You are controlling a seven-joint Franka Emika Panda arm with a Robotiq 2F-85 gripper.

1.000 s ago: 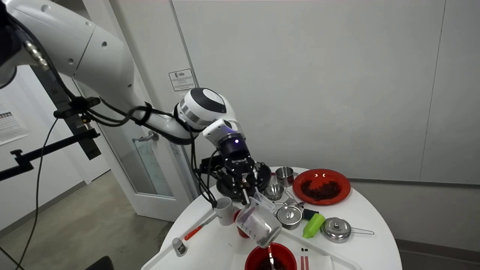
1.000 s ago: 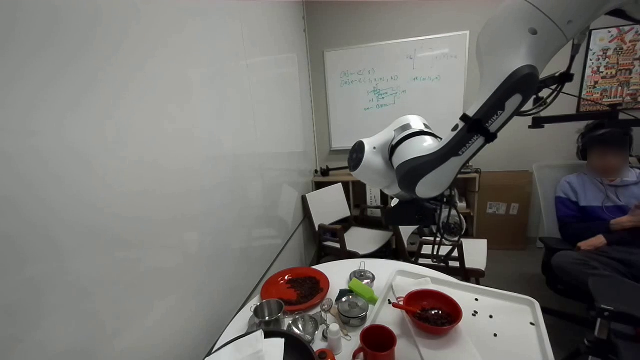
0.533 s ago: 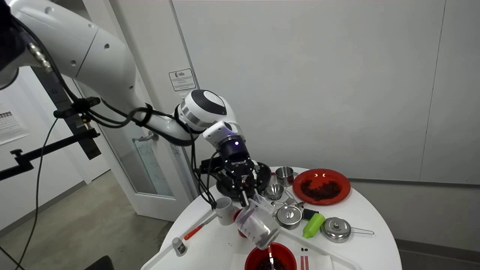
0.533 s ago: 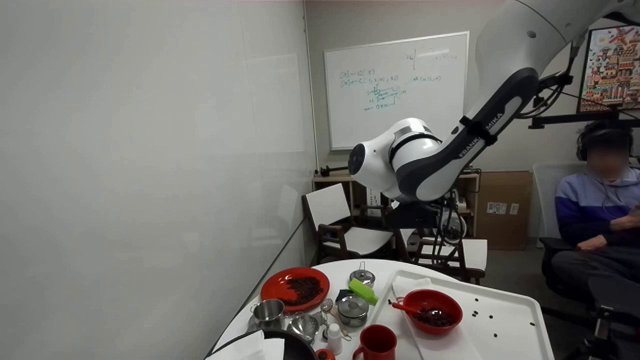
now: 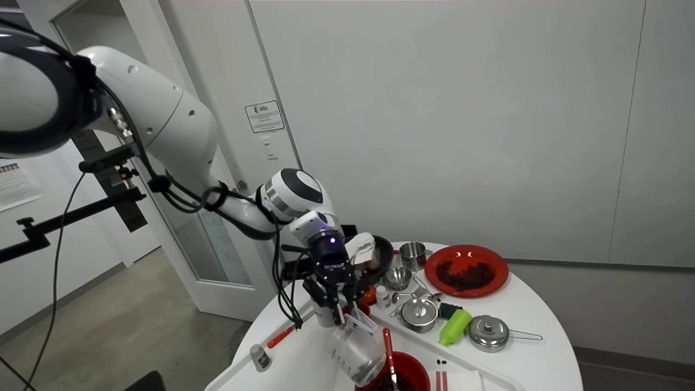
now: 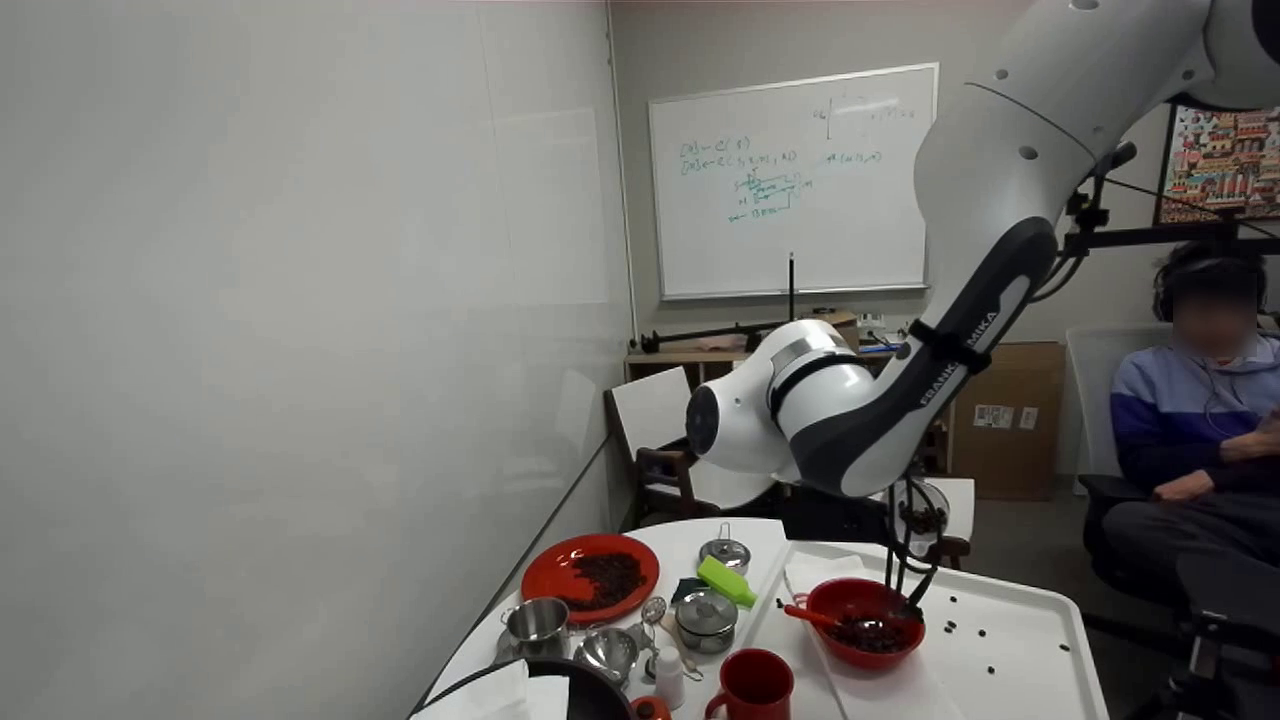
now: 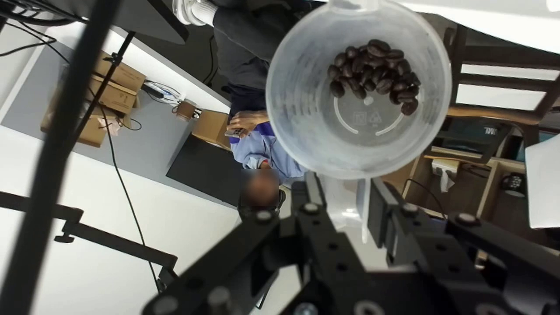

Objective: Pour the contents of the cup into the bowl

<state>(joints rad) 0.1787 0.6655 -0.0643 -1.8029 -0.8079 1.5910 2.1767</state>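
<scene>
Pincer [image 7: 347, 192] is almost closed on the handle [image 7: 365, 210] of the clear cup [image 7: 367, 127], which is held tilted above and to one side of the red bowl [image 6: 850, 598].

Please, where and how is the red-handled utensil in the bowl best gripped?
Probably near the upper end of its red handle, from above, pinching across: it is thin and slants out past the rim of the bowl, lower end inside.

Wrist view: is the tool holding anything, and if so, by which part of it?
Yes: the tool holds the clear plastic cup by its handle, which sits between the two fingers.
</scene>
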